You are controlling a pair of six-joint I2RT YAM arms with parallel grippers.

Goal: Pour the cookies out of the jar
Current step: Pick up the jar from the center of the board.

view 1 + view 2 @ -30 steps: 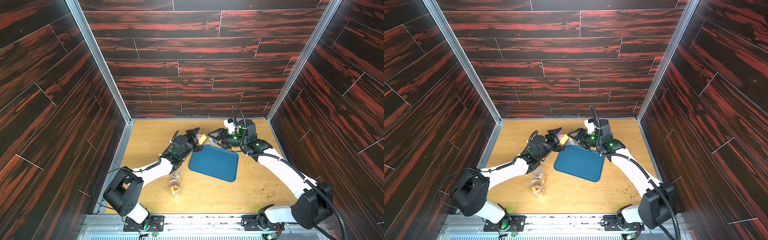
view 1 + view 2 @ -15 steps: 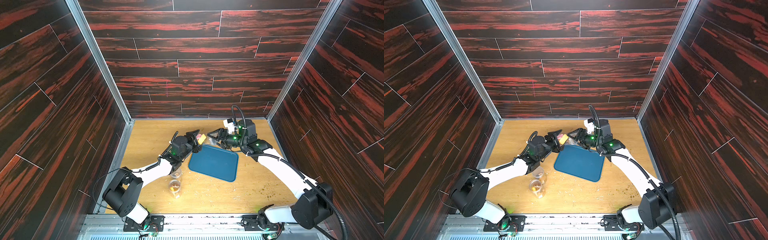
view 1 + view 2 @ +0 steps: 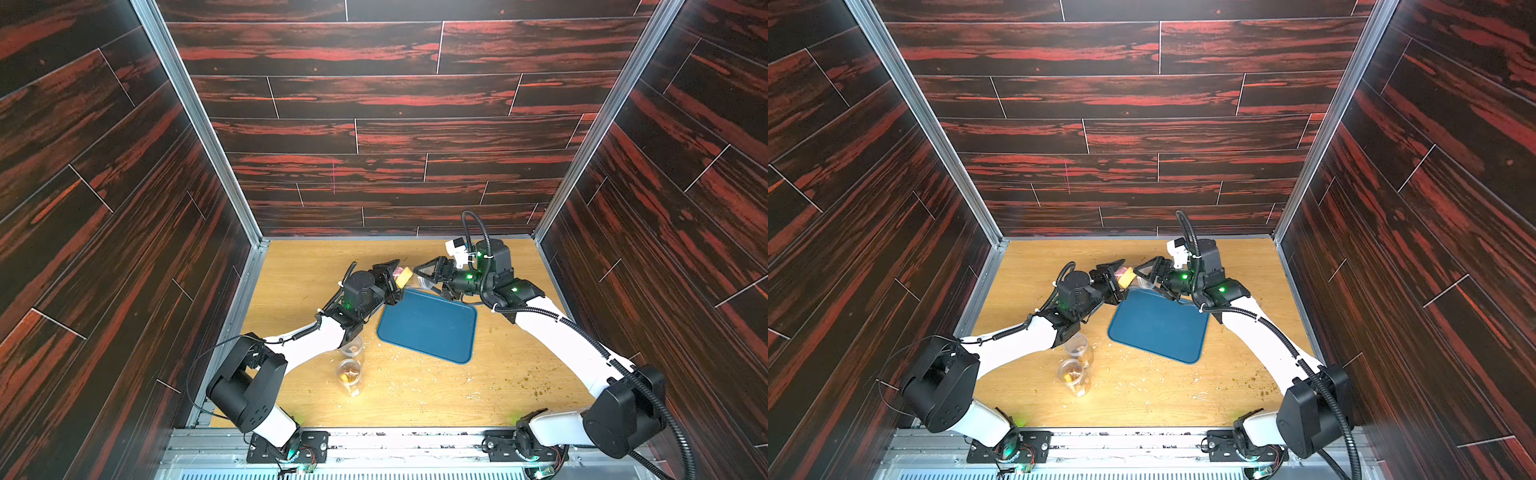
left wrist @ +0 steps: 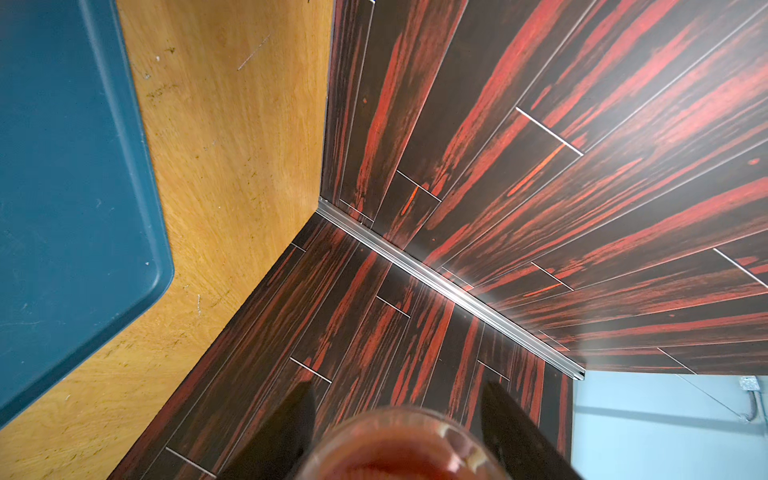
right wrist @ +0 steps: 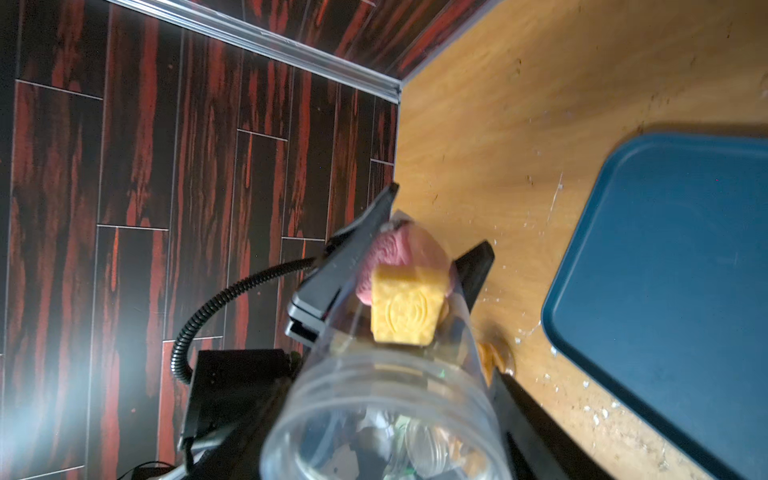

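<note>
A clear jar (image 5: 386, 374) lies almost level above the far edge of the blue tray (image 3: 428, 324). The cookies (image 5: 405, 307), a yellow square and pink discs, sit at its closed end. My left gripper (image 3: 400, 279) is shut on that end, and its fingers (image 5: 357, 249) press both sides. In the left wrist view the jar (image 4: 399, 444) fills the space between the fingers. My right gripper (image 5: 395, 386) is open, with its jaws loosely on either side of the jar's threaded open mouth. In both top views the two grippers meet tip to tip, with the right gripper (image 3: 1140, 279) on the right.
Two more clear jars (image 3: 351, 347) (image 3: 349, 374) with tan bits inside stand on the wooden table beside the left arm. Crumbs are scattered in front of the tray (image 3: 1158, 328). Dark wood walls close in the back and both sides.
The left jaws have closed onto the jar's closed end. The right jaws have spread apart at the mouth. Neither arm has shifted much.
</note>
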